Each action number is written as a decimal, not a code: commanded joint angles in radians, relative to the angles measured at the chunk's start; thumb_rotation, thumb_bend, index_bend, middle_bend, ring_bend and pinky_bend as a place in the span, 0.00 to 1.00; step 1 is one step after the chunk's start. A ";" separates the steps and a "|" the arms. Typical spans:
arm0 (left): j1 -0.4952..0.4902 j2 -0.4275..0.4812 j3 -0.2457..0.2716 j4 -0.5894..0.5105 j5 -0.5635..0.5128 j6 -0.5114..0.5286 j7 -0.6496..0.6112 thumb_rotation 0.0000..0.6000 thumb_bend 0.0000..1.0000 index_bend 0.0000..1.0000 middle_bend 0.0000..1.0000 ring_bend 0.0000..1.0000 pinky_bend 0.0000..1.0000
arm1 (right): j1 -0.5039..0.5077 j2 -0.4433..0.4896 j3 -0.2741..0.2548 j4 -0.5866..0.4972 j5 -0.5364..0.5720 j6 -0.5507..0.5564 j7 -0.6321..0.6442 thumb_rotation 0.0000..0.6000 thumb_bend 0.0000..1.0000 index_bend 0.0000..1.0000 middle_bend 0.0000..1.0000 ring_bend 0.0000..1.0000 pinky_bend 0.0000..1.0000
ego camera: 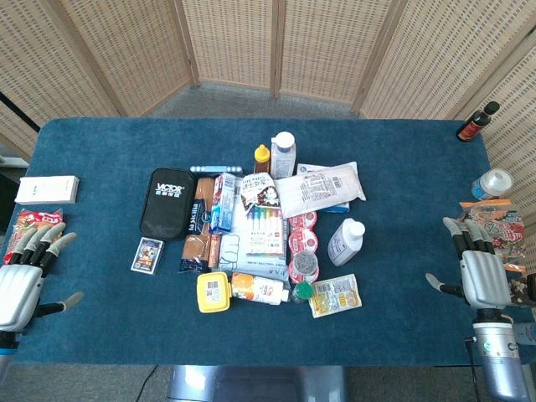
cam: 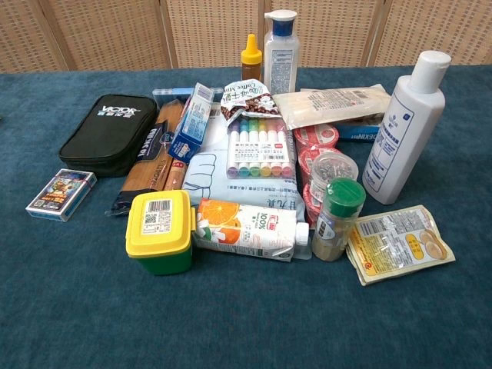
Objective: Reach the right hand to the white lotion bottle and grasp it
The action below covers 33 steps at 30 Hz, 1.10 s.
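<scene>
The white lotion bottle (ego camera: 345, 241) (cam: 404, 127) stands upright at the right edge of the pile of goods, its white cap on top. My right hand (ego camera: 477, 265) hovers over the table's right side, well to the right of the bottle, fingers apart and holding nothing. Over the table's left edge sits my left hand (ego camera: 27, 272), likewise spread and empty. Neither hand appears in the chest view.
Around the bottle lie a green-capped spice jar (cam: 336, 218), a yellow snack packet (cam: 398, 243), pink-lidded cups (cam: 317, 138) and a white pouch (ego camera: 320, 189). Further left are an orange juice carton (cam: 246, 229), a yellow tub (cam: 160, 231) and a black case (ego camera: 167, 203). Snack bags (ego camera: 501, 228) sit beside my right hand.
</scene>
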 commanded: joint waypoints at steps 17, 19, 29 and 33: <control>-0.005 0.027 0.003 -0.009 0.046 0.019 -0.046 1.00 0.16 0.14 0.02 0.00 0.00 | 0.000 0.007 -0.014 0.009 -0.023 -0.033 0.111 1.00 0.17 0.00 0.13 0.00 0.00; -0.007 0.034 0.004 -0.015 0.055 0.020 -0.052 1.00 0.16 0.14 0.01 0.00 0.00 | 0.006 0.006 -0.015 0.013 -0.029 -0.045 0.134 1.00 0.17 0.00 0.13 0.00 0.00; -0.007 0.086 0.003 -0.041 0.091 0.048 -0.089 1.00 0.16 0.13 0.01 0.00 0.00 | 0.072 -0.021 -0.013 0.042 -0.051 -0.153 0.252 1.00 0.14 0.00 0.04 0.00 0.00; -0.006 0.094 0.007 -0.046 0.100 0.050 -0.093 1.00 0.16 0.13 0.01 0.00 0.00 | 0.101 -0.041 -0.008 0.068 -0.061 -0.191 0.314 1.00 0.07 0.00 0.00 0.00 0.00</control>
